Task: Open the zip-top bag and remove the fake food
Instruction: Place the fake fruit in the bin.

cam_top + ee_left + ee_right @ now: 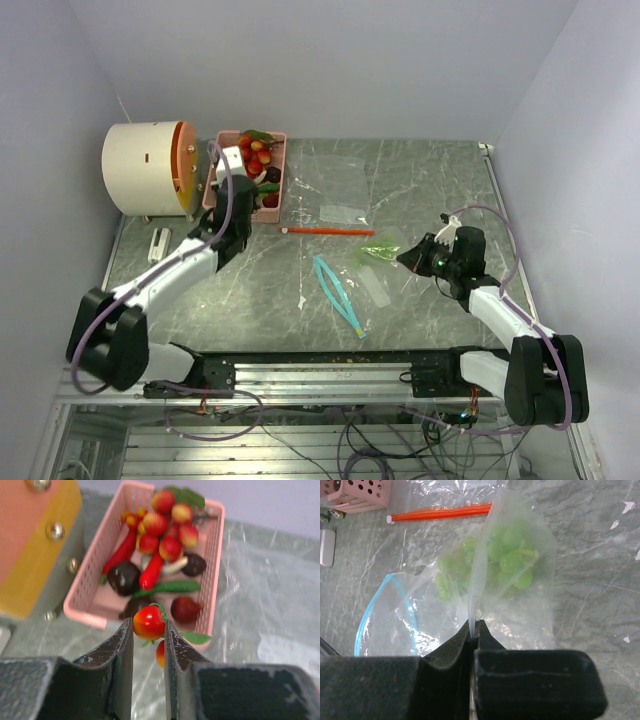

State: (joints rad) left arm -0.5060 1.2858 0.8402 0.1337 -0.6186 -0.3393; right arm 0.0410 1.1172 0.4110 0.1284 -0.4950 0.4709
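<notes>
My left gripper (149,625) is shut on a red-orange toy fruit (148,620) with green leaves, held just in front of the near rim of the pink slotted basket (84,596). A second red-orange fruit (160,653) hangs below it. The basket (282,170) holds several red, green and dark purple pieces of fake food (161,535). My right gripper (474,625) is shut on a fold of the clear zip-top bag (530,610), which has a blue zip (364,622) and green toy grapes (507,560) inside. The bag (378,252) lies right of centre, at the right gripper (408,257).
A red-orange stick (325,231) lies across the table's middle. A white drum with an orange lid (150,168) stands left of the basket. A flat clear plastic sheet (343,213) lies behind the stick. A small white block (160,243) lies at the left edge.
</notes>
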